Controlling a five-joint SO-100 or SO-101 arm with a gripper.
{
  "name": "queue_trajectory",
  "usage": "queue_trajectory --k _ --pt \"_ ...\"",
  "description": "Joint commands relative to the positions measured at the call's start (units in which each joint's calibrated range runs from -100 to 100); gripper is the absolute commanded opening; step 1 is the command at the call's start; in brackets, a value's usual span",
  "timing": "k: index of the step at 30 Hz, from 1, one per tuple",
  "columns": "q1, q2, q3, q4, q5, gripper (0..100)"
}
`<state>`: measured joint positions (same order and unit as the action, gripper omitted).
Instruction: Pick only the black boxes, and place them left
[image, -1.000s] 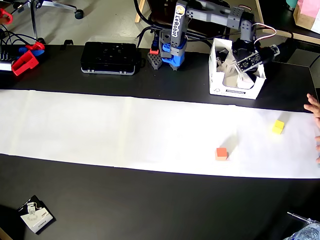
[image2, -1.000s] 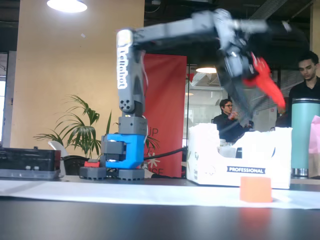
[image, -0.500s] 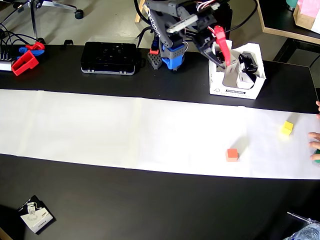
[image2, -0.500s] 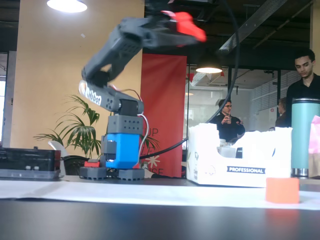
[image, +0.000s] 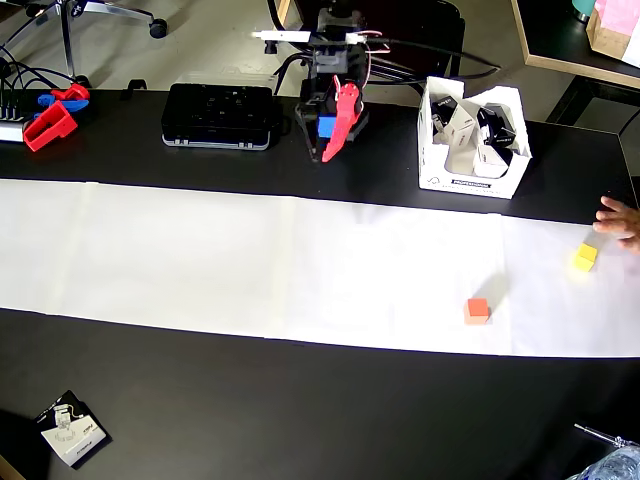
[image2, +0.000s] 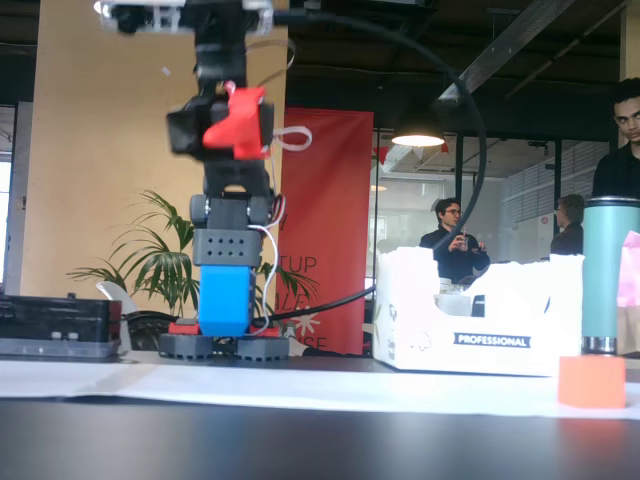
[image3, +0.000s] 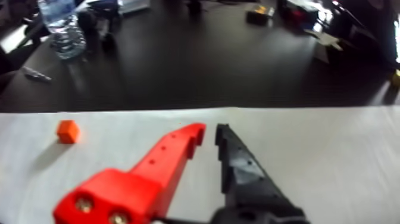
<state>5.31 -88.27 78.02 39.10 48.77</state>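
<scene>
The red-and-black two-finger gripper (image3: 207, 132) hangs empty above the white paper strip (image: 200, 260), its jaws shut. The glossy black boxes (image: 470, 125) sit inside the white cardboard carton (image: 470, 180) at the table's far right. A small orange cube (image: 477, 310) lies near right.

"PROFESSIONAL" on white carton tray (image2: 487, 339), partial "UP" on red banner (image2: 330, 180)

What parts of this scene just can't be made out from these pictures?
- Black boxes: overhead view shows a jumble inside the white carton; their count is unclear. In the fixed view its wall hides them.
- Hand: cut off by the overhead view's right edge.
- Yellow cube: absent from the fixed view.
- Gripper: empty; its base is cropped in the wrist view.
</scene>
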Motion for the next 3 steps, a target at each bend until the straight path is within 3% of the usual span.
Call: queue_trajectory --k 1,3 --pt "2.1 -4.2 4.0 -3.0 0.7 0" --pt "1.5 -4.1 5.3 -2.9 0.7 0"
